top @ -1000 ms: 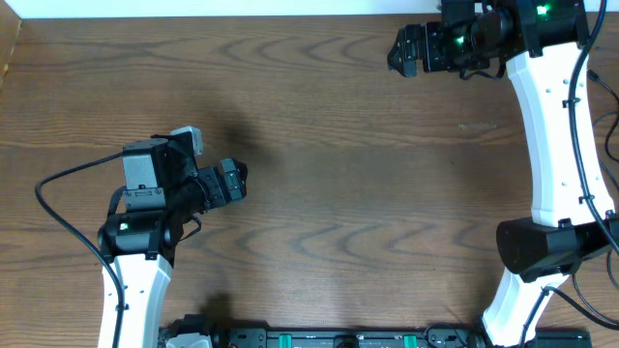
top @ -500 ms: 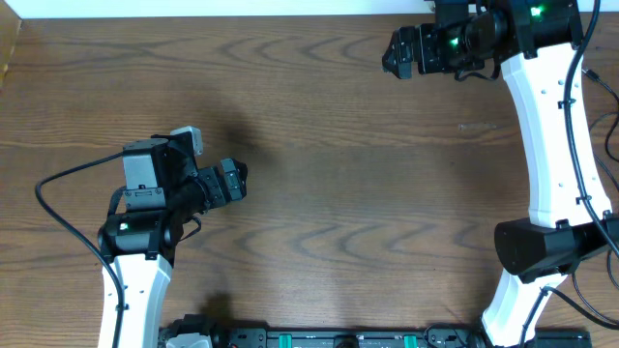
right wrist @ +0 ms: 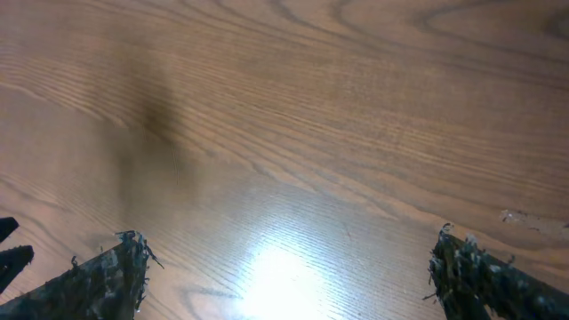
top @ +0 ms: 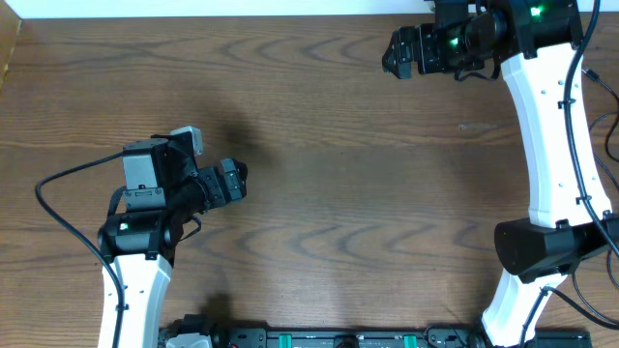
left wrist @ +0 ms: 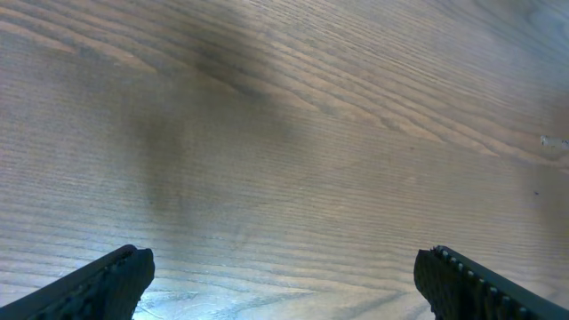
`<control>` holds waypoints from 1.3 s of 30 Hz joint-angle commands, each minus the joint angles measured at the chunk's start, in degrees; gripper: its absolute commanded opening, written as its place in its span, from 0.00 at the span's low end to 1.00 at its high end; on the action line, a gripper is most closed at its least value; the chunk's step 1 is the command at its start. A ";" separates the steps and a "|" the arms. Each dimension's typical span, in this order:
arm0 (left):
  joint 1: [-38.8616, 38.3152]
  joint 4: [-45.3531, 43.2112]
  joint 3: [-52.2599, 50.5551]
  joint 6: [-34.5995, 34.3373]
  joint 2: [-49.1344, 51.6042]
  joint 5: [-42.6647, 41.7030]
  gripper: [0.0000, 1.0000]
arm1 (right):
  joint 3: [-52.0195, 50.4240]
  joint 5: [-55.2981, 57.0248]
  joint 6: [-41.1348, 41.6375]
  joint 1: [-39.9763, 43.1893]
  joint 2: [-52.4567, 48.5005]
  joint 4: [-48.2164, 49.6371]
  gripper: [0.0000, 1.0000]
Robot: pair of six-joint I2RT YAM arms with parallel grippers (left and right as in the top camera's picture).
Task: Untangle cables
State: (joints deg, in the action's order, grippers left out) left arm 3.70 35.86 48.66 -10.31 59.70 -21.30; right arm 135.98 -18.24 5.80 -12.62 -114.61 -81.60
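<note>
Black cables show in the overhead view. My left gripper (top: 238, 180) hovers over the left-middle of the wooden table (top: 329, 193), pointing right. In the left wrist view the left gripper (left wrist: 284, 271) stands open, with only bare wood between its black fingertips (left wrist: 116, 276). My right gripper (top: 391, 50) is at the back right of the table, pointing left. Seen from the right wrist, the right gripper (right wrist: 289, 271) is wide open over bare wood, its frayed fingertips (right wrist: 111, 271) far apart with nothing between them.
The left arm's own thick black wire (top: 58, 217) loops out over the table's left side. A black equipment rail (top: 319, 338) runs along the front edge. A white strip (top: 193, 8) borders the back edge. The right arm's white link (top: 551, 126) crosses the right side.
My right gripper has shifted slightly to the left along the back of the table. The left arm has not moved. Both grippers stay open.
</note>
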 commanded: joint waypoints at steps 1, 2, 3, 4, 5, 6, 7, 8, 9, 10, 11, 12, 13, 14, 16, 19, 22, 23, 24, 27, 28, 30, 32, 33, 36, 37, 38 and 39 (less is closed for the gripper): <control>0.24 0.13 0.52 0.55 -0.11 -0.48 0.98 | -0.04 -0.13 -0.74 -0.44 0.11 -0.13 0.99; 0.24 0.13 0.52 0.55 -0.50 -0.48 0.98 | -0.04 -0.13 -0.74 -0.44 0.11 -0.11 0.99; 0.24 0.11 0.48 0.55 -1.09 -0.46 0.98 | -0.04 -0.13 -0.72 -0.44 0.11 -0.11 0.99; 0.24 0.13 0.37 0.55 -1.73 -0.48 0.98 | -0.04 -0.13 -0.72 -0.46 0.11 -0.11 0.99; 0.24 0.13 0.17 0.55 -2.73 -0.48 0.98 | -0.04 -0.13 -0.74 -0.46 0.11 -0.13 0.99; 0.24 0.15 -0.20 0.55 -4.26 -0.46 0.98 | -0.04 -0.13 -0.72 -0.46 0.11 -0.11 0.99; 0.24 0.13 -0.48 0.55 -5.03 -0.48 0.98 | -0.04 -0.13 -0.72 -0.46 0.11 -0.11 0.99; 0.24 0.15 -0.74 0.55 -5.70 -0.48 0.98 | -0.04 -0.13 -0.74 -0.46 0.11 -0.13 0.99; 0.24 0.68 -0.98 0.57 -6.58 -0.04 0.99 | -0.04 -0.13 -0.74 -0.46 0.11 -0.11 0.99; 0.24 1.95 -1.09 0.57 -7.56 0.83 0.98 | -0.04 -0.13 -0.74 -0.46 0.11 -0.13 0.99; 0.22 2.45 -1.22 0.57 -8.20 1.14 0.98 | -0.04 -0.13 -0.74 -0.46 0.11 -0.11 0.99; 0.17 2.97 -1.51 0.57 -9.14 1.29 0.98 | -0.04 -0.13 -0.74 -0.46 0.11 -0.13 0.99; 0.17 3.21 -1.75 0.57 -10.05 1.29 0.98 | -0.04 -0.13 -0.74 -0.46 0.11 -0.11 0.99; 0.17 3.34 -1.88 0.57 -10.73 1.29 0.98 | -0.04 -0.13 -0.72 -0.46 0.11 -0.11 0.99; 0.17 4.11 -1.97 0.55 -12.04 1.25 0.98 | -0.04 -0.13 -0.74 -0.46 0.11 -0.13 0.99; 0.17 5.27 -2.01 0.57 -13.86 1.31 0.98 | -0.04 -0.13 -0.74 -0.57 0.11 -0.11 0.99; 0.09 4.96 -2.08 0.59 -15.41 2.75 0.98 | -0.04 -0.13 -0.74 -0.55 0.11 -0.11 0.99; -0.04 4.81 -2.16 0.59 -15.82 3.43 0.98 | -0.04 -0.13 -0.72 -0.55 0.11 -0.11 0.99; -0.31 4.46 -2.40 0.59 -16.41 4.44 0.98 | -0.04 -0.13 -0.72 -0.55 0.11 -0.13 0.99; -1.07 1.79 -3.91 0.85 -18.45 5.97 0.98 | -0.04 -0.13 -0.74 -0.55 0.11 -0.13 0.99; -1.29 0.28 -4.83 1.01 -19.41 5.95 0.98 | -0.04 -0.13 -0.74 -0.55 0.11 -0.13 0.99; -1.62 -2.32 -6.60 1.01 -21.18 5.92 0.98 | -0.04 -0.13 -0.74 -0.55 0.11 -0.11 0.99; -1.77 -5.18 -8.96 1.01 -23.37 5.79 0.98 | -0.04 -0.13 -0.72 -0.55 0.11 -0.11 0.99; -1.77 -6.69 -10.25 1.01 -24.50 5.70 0.98 | -0.04 -0.13 -0.74 -0.55 0.11 -0.13 0.99; -1.77 -10.97 -14.32 1.01 -27.85 5.70 0.98 | -0.04 -0.13 -0.72 -0.55 0.11 -0.11 0.99; -1.77 -12.57 -15.91 1.01 -29.16 5.70 0.99 | -0.04 -0.13 -0.74 -0.55 0.11 -0.13 0.99; -1.77 -13.94 -17.31 1.01 -30.21 5.73 0.98 | -0.04 -0.13 -0.72 -0.55 0.11 -0.13 0.99; -1.77 -15.82 -19.04 1.01 -31.54 5.70 0.98 | -0.04 -0.13 -0.74 -0.55 0.11 -0.13 0.99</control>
State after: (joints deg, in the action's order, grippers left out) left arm 2.13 22.85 33.26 -10.26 31.16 -16.14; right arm 135.98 -18.24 5.78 -12.62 -114.61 -81.60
